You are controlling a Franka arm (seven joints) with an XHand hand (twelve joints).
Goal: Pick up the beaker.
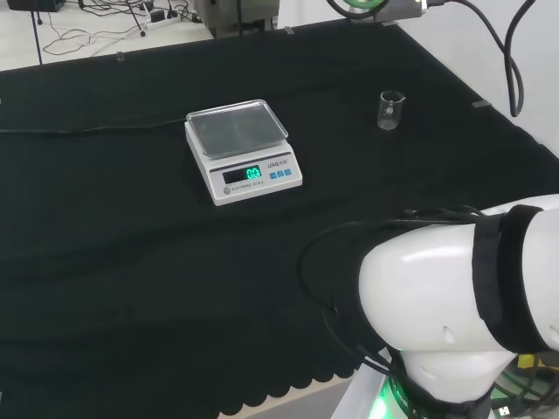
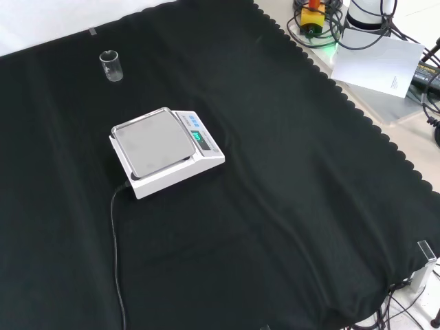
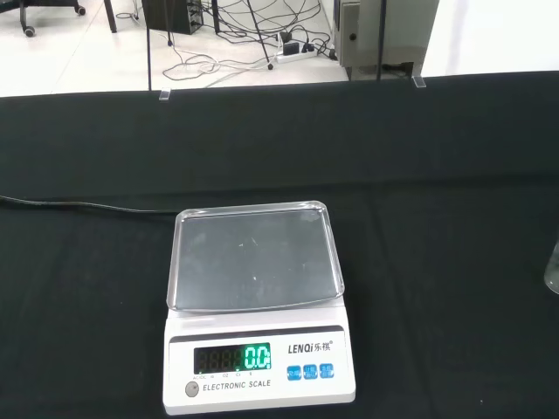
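A small clear glass beaker [image 1: 390,110] stands upright on the black cloth, far right of the scale in the head view. In the front view the beaker [image 2: 111,66] stands near the far left, beyond the scale. A sliver of the beaker [image 3: 553,271] shows at the edge of the wrist view. It looks empty.
A white electronic scale [image 1: 242,149] with a metal pan sits mid-cloth; the scale [image 2: 163,149] has a black cable [image 2: 115,254] trailing toward the front view's near edge. The arm's white link [image 1: 463,314] fills the head view's lower right. Papers and cables [image 2: 375,58] lie beyond the cloth's scalloped edge.
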